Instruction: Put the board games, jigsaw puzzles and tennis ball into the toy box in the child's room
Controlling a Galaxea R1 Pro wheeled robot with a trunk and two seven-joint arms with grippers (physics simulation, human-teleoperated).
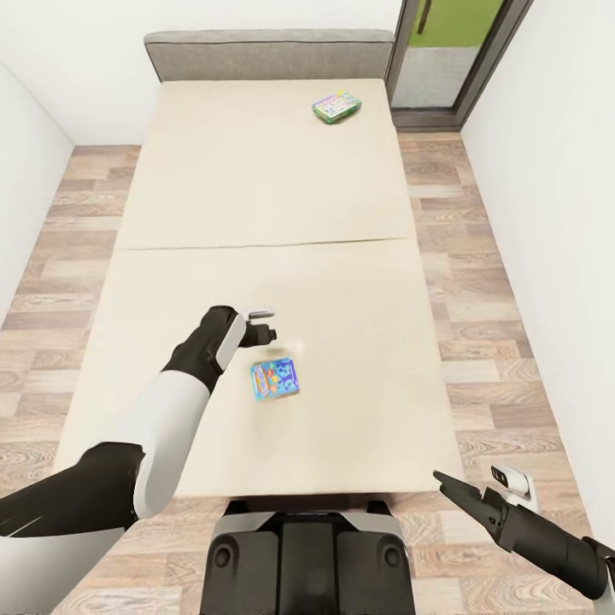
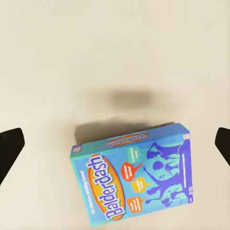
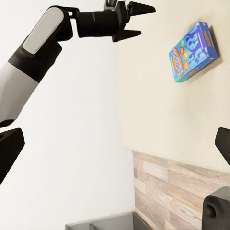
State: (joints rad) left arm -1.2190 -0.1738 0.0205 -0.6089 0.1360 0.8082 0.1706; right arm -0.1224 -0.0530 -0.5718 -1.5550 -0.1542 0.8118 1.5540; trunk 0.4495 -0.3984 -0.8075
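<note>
The bed (image 1: 256, 213) lay broad and bare around the blue game box (image 1: 275, 378) — open mattress on every side of it, nothing touching its edges. The left gripper (image 1: 263, 328) hung just beside and above it, fingers spread wide, with clear space straight down to the lid. A second game box (image 1: 336, 107) sat well apart near the headboard (image 1: 269, 53). The right gripper (image 1: 465, 491) was off the bed's corner, over plank floor (image 1: 487, 342) — wall close on that side.
</note>
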